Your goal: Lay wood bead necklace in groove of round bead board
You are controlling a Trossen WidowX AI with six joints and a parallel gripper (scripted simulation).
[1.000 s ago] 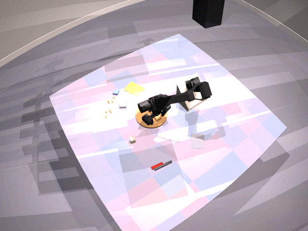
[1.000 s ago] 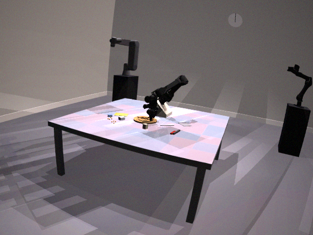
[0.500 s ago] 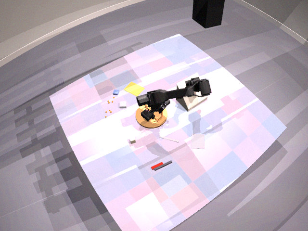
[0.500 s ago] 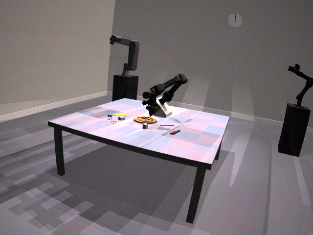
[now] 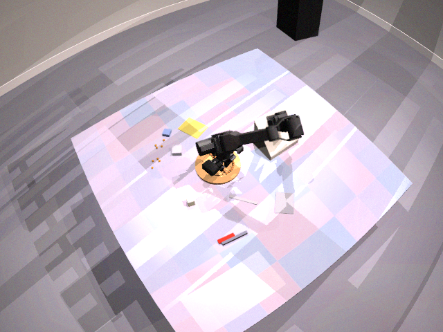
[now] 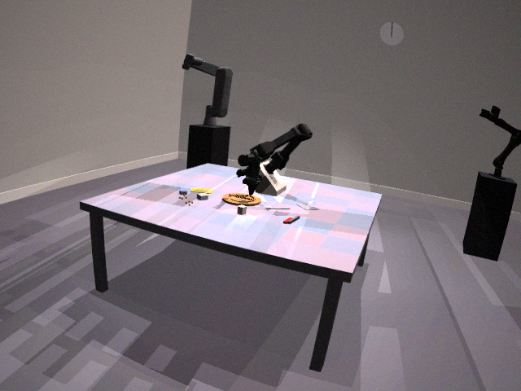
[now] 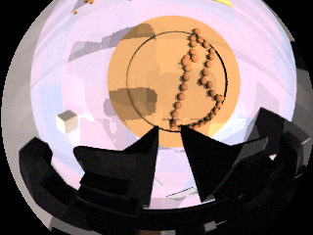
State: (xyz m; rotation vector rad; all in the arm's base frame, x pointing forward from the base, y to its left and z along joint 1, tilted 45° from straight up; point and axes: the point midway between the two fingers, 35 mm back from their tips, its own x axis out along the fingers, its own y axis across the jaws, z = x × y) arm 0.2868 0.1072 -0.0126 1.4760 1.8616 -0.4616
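Bars [image 5: 232, 238] [image 6: 291, 219], one red and one grey, lie side by side near the front of the surface [image 5: 304, 232] [image 6: 202, 227]. Farther in stands a small pale cube [image 5: 190, 203] [image 6: 242, 209] [image 7: 67, 121], apart from the round bead board [image 5: 200, 173] [image 6: 229, 202] [image 7: 119, 73], with a thin white rod [image 5: 243, 200] [image 6: 278, 208] and a pale flat square [image 5: 284, 203] [image 6: 308, 207] off to the other side. Loose orange beads [image 5: 152, 160] [image 7: 74, 12] are scattered well away from the board, near a grey block [image 5: 176, 150] [image 6: 202, 196], a blue block [image 5: 166, 132] [image 6: 182, 192] and a yellow sheet [image 5: 192, 127] [image 6: 202, 191] [image 7: 222, 2]. None of these stands between the tool [image 6: 251, 193] [image 7: 169, 127] and the board.

The black arm [image 5: 250, 137] [image 6: 278, 145] reaches out from its pale wedge-shaped base [image 5: 273, 151] [image 6: 278, 185] and bends down, the tool pointing at the board. Its fingers are apart, with a narrow gap between the tips.

The wood bead necklace [image 7: 183, 87] lies on the board, its nearest beads at the tips in the wrist view; whether they touch, I cannot tell. One stretch follows the groove [image 7: 127, 80], while other strands cut across inside the ring
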